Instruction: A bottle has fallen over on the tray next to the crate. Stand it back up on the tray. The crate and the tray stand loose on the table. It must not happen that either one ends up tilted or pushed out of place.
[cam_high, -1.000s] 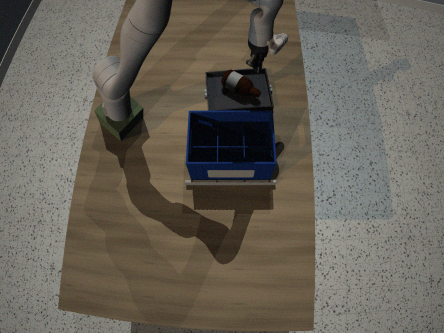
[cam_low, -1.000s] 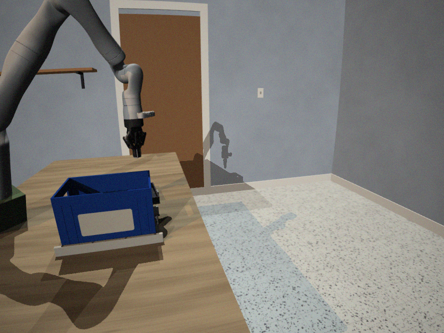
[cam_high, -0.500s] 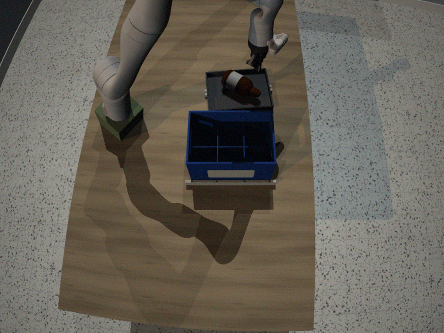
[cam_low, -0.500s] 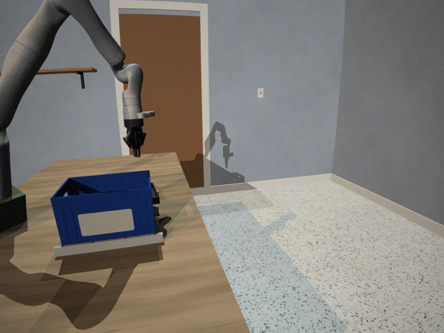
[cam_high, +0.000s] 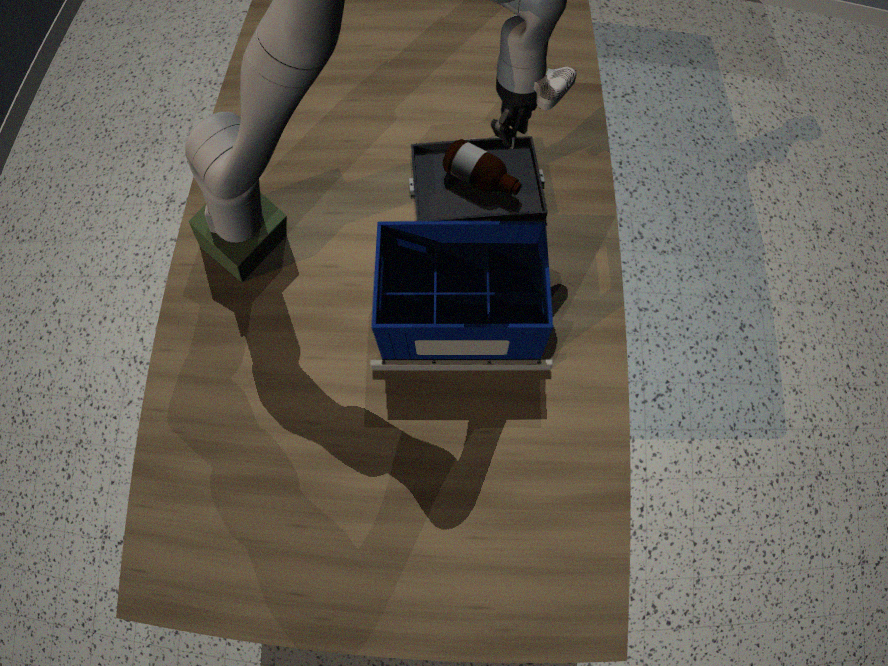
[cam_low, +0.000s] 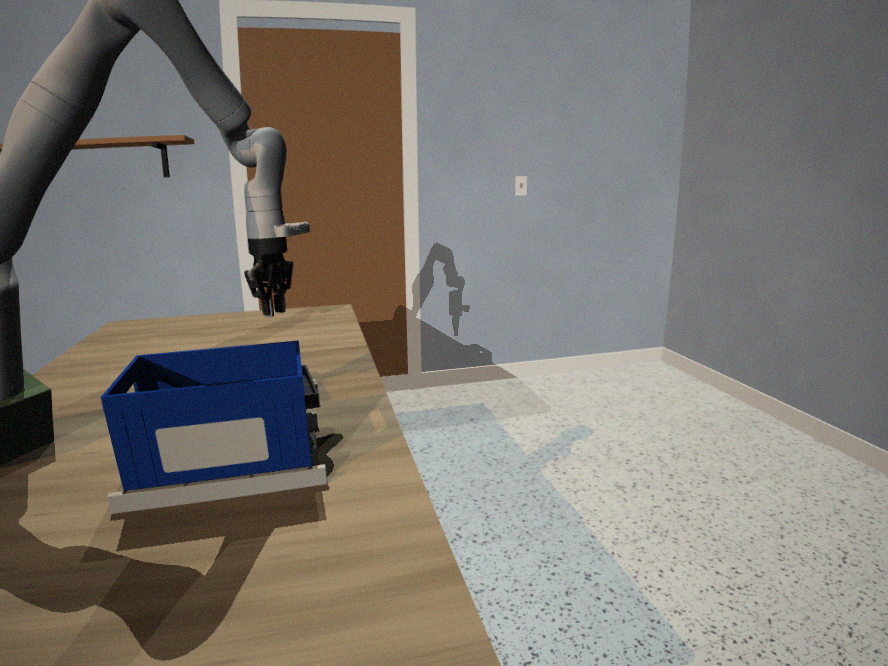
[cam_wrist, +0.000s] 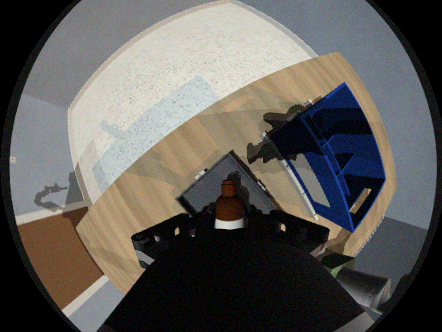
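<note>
A: Brown glass-look bottle with white label: stood up yet?
B: Negative. Lying on dark grey rectangular tray, upper centre of top view, behind blue divided crate.
A: Black two-finger gripper?
B: Fingers parted partway, nothing grasped. Grasp, lift, uprighting, release all left to be done.

Below the gripper, the bottle had a paper-like label, the tray looked matt, the crate smooth plastic, and the table wood-grained.
</note>
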